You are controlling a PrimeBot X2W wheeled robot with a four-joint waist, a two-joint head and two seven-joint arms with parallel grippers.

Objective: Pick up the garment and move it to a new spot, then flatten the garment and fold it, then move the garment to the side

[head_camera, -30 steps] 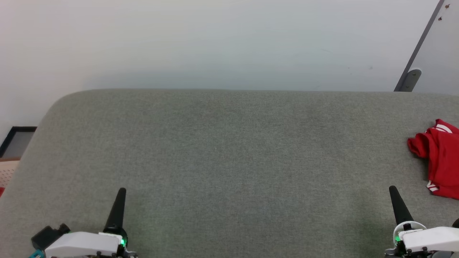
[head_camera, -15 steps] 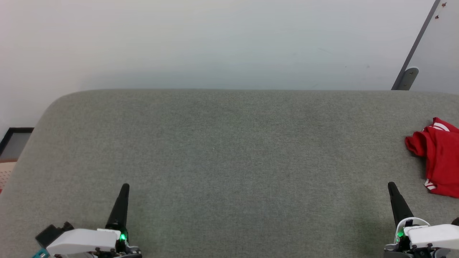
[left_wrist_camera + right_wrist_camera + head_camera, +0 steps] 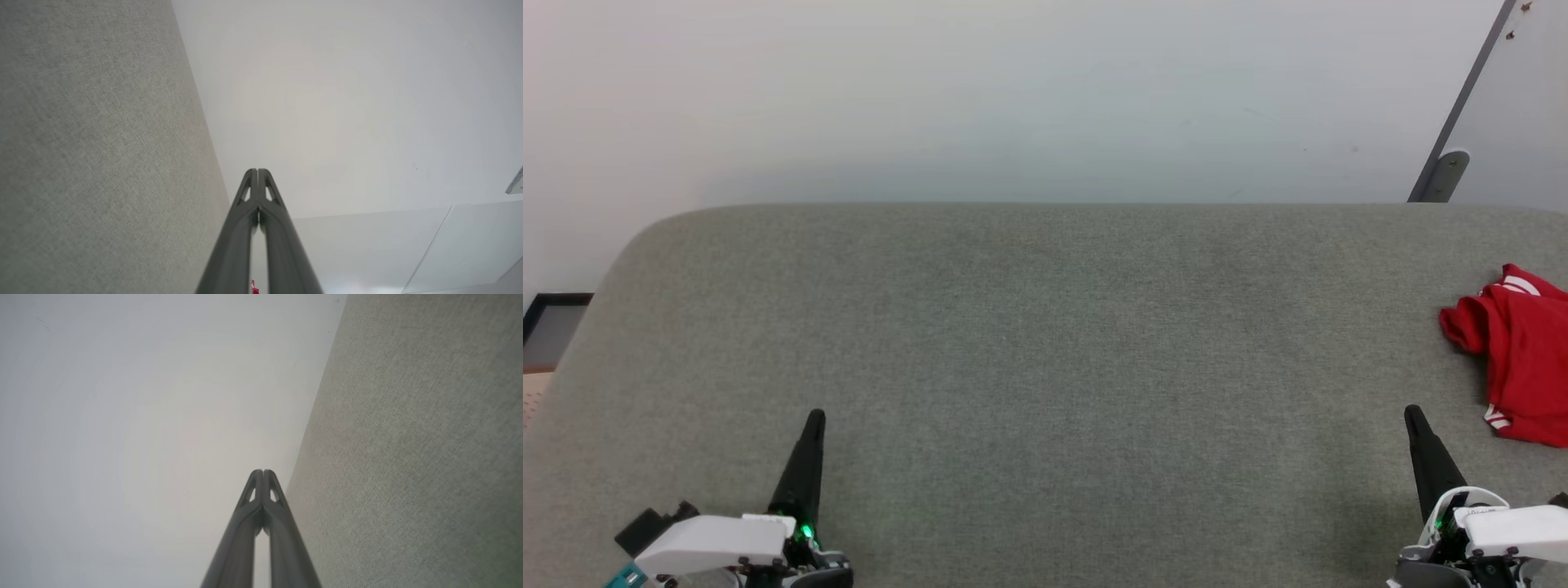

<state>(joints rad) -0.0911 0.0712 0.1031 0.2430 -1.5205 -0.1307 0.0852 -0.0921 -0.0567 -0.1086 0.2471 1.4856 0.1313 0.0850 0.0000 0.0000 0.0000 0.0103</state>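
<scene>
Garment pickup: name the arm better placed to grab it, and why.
Right. The garment lies bunched at the grey surface's right side, just beyond the right gripper; the left gripper sits far across. Both are shut, empty.

Red garment (image 3: 1515, 359), white-striped trim; grey-green woven surface (image 3: 1029, 343)

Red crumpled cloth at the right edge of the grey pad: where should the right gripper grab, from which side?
Probably the bunched lobe at the red cloth's upper-left end in the head view, coming from the bare grey pad on its left. That lobe bulges thick, so it is easy to pinch; the cloth's right part is cut off by the frame. The right gripper is shut, so open first.
</scene>
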